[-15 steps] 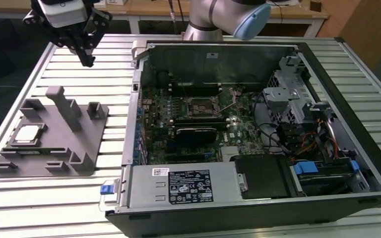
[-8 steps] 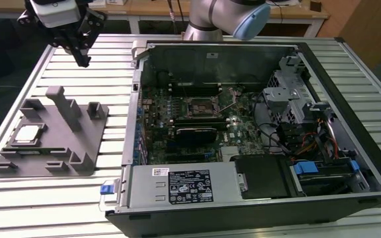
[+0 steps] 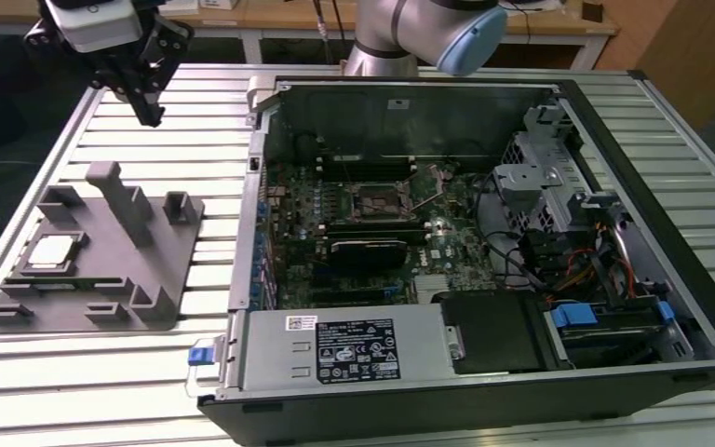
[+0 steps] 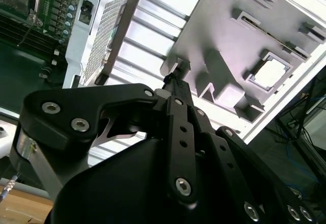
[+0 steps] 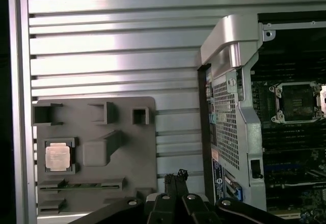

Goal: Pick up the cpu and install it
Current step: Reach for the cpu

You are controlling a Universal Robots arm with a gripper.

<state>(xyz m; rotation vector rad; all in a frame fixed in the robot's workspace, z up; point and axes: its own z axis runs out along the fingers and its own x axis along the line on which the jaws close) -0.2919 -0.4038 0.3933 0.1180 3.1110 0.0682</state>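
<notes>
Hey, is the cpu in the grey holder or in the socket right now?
In the holder. The cpu lies flat in a square recess of it, and the socket holds no chip.

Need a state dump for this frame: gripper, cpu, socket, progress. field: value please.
arm: gripper shut, holding nothing, in the air over the slatted table, apart from the tray
part: cpu lying flat in a pocket of the gray fixture tray, untouched
target: socket on the motherboard inside the open computer case, looks empty
progress: cpu not yet picked up
</notes>
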